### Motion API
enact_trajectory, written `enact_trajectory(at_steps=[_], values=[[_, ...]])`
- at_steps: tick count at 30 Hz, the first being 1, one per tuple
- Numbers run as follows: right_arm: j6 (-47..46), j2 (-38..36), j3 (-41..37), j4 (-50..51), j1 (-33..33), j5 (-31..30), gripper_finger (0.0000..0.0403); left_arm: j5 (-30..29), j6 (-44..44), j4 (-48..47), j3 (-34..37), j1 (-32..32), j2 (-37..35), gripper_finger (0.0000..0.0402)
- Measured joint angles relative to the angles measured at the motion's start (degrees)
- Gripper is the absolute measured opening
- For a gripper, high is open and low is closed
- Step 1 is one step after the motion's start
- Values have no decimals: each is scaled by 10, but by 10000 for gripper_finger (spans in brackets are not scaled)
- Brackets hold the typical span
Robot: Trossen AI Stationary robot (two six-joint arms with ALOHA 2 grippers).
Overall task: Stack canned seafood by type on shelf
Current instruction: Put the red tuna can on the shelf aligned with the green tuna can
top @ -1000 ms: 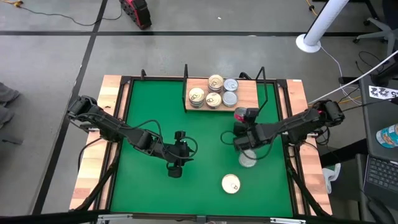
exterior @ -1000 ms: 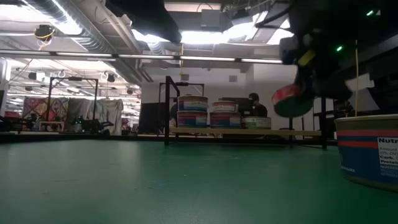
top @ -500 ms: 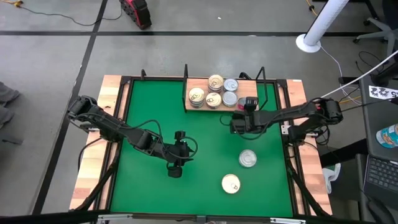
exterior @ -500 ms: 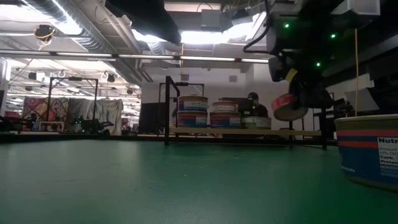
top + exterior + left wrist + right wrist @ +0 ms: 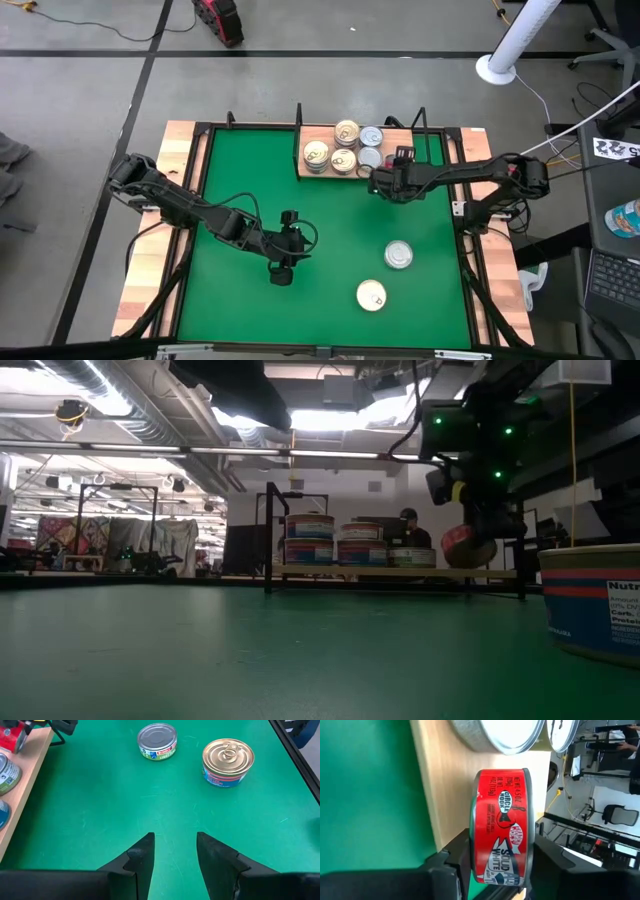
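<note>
The shelf [image 5: 400, 150] stands at the far edge of the green tabletop [image 5: 250, 180]; every place below is given from it. On its wooden board sit the stacked tins [image 5: 343, 148]: from above, 3 gold-topped tops and 2 silver-topped ones show, spread from the board's left end to past its middle. From table level, the stacks [image 5: 310, 540] stand side by side on the board, the leftmost the tallest.

The right hand [image 5: 390, 178] hangs at the shelf's near edge, just right of the stacks, pinching a red tin [image 5: 502, 847] between its 2 fingers. The tin is turned on edge, its label facing the wrist camera, and it is held above the board's front edge, with silver-topped tins on the board just beyond it.

Well away from the shelf, on the near right of the tabletop, 2 tins stand apart from each other: a silver-topped tin [image 5: 398, 255] and, farther still from the shelf, a gold-topped tin [image 5: 371, 295].

The left hand [image 5: 283, 272] waits far from the shelf, well above the tabletop's near middle, its fingers [image 5: 142, 857] spread with nothing between them.
</note>
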State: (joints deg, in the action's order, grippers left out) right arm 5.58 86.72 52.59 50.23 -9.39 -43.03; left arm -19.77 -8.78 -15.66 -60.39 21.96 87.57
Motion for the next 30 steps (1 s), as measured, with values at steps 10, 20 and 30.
enact_trajectory(at_steps=[10, 20, 30], values=[[25, 0, 0, -30, -35, 13, 154, 0, 2, 0, 0, 0, 0, 141], [25, 0, 0, -38, -35, 17, 156, 0, 2, 0, 0, 0, 0, 141], [37, 0, 0, -38, -35, 18, 161, 0, 1, 0, 0, 0, 0, 141]])
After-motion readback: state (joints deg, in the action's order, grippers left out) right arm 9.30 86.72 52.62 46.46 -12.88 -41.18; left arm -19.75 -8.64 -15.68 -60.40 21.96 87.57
